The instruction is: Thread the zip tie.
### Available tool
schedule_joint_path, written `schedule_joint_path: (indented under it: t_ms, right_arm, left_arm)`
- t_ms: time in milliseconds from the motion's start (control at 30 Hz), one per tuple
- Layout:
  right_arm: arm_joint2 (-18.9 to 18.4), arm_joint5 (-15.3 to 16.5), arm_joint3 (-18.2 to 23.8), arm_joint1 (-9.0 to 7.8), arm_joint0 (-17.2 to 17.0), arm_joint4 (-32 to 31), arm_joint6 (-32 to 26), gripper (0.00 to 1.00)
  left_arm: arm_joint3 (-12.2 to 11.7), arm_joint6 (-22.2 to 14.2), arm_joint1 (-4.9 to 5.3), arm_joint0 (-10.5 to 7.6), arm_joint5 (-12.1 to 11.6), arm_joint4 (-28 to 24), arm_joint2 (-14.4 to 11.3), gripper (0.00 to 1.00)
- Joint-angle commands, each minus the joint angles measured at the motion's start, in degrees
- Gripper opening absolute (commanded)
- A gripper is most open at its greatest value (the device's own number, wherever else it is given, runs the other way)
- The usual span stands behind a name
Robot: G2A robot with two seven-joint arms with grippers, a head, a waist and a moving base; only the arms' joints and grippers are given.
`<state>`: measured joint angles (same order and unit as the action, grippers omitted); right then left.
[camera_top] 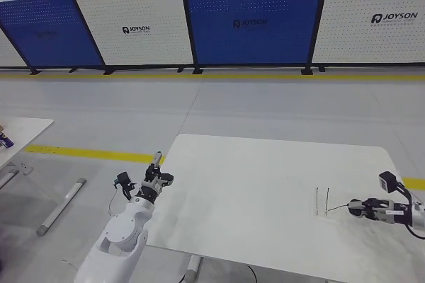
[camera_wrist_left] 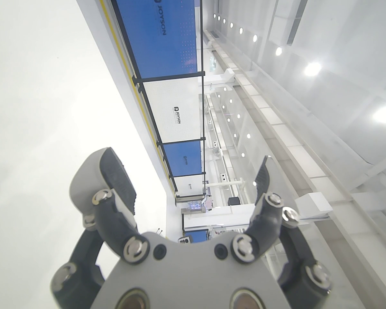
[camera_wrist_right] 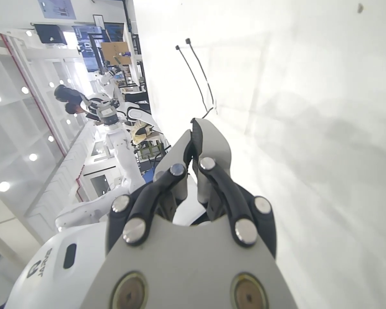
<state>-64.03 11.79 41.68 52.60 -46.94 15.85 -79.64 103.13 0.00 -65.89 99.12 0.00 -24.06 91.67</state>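
Two thin black zip ties (camera_top: 317, 199) (camera_top: 329, 199) lie side by side near the right end of the white table (camera_top: 255, 191). In the right wrist view their heads (camera_wrist_right: 177, 47) (camera_wrist_right: 187, 40) point away from me. My right gripper (camera_top: 350, 206) (camera_wrist_right: 194, 123) is just beside their tail ends, shut on a tail that bends up into its fingertips. I cannot tell which tie that tail belongs to. At the table's left edge my left gripper (camera_top: 157, 164) (camera_wrist_left: 186, 159) stands open, nothing between its fingers.
The table's right edge runs close behind the right arm. A second white table (camera_top: 14, 134) with small items stands off to the left. A grey tube (camera_top: 60, 206) lies on the floor beside it.
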Motion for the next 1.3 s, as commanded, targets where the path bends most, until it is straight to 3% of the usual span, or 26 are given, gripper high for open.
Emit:
schedule_joint_path:
  t_ms: [0, 133, 267, 467, 533, 800, 900, 1100, 1267]
  right_arm:
    - [0.1, 1.1, 0.9, -0.69, -0.6, 2.0, 0.0, 0.00]
    - [0.6, 3.2, 3.9, -2.62, -1.7, 4.8, 0.0, 0.00]
    - [0.4, 7.7, 9.2, -5.21, -4.4, 10.3, 0.0, 0.00]
    - [0.0, 7.7, 22.7, -9.41, -10.0, 16.4, 0.0, 0.00]
    - [-0.2, 7.7, 24.3, -10.49, -11.4, 18.0, 0.0, 0.00]
    - [-0.2, 7.7, 24.3, -10.49, -11.4, 18.0, 0.0, 0.00]
    - [0.7, 7.7, 26.5, -10.10, -12.9, 17.4, 2.7, 0.00]
    - [0.7, 7.7, 32.8, -8.18, -13.1, 25.4, 3.7, 0.00]
    - [2.8, 7.7, 37.8, -5.54, -11.8, 22.8, 9.0, 0.00]
  left_arm:
    - [0.0, 0.0, 0.00, 0.00, 0.0, 0.0, 0.0, 1.00]
    - [0.0, 0.0, 0.00, 0.00, 0.0, 0.0, 0.0, 1.00]
    - [0.0, 0.0, 0.00, 0.00, 0.0, 0.0, 0.0, 1.00]
    - [0.0, 0.0, 0.00, 0.00, 0.0, 0.0, 0.0, 1.00]
    - [0.0, 0.0, 0.00, 0.00, 0.0, 0.0, 0.0, 1.00]
    - [0.0, 0.0, 0.00, 0.00, 0.0, 0.0, 0.0, 1.00]
    - [0.0, 0.0, 0.00, 0.00, 0.0, 0.0, 0.0, 1.00]
    - [0.0, 0.0, 0.00, 0.00, 0.0, 0.0, 0.0, 1.00]
    - [0.0, 0.0, 0.00, 0.00, 0.0, 0.0, 0.0, 1.00]
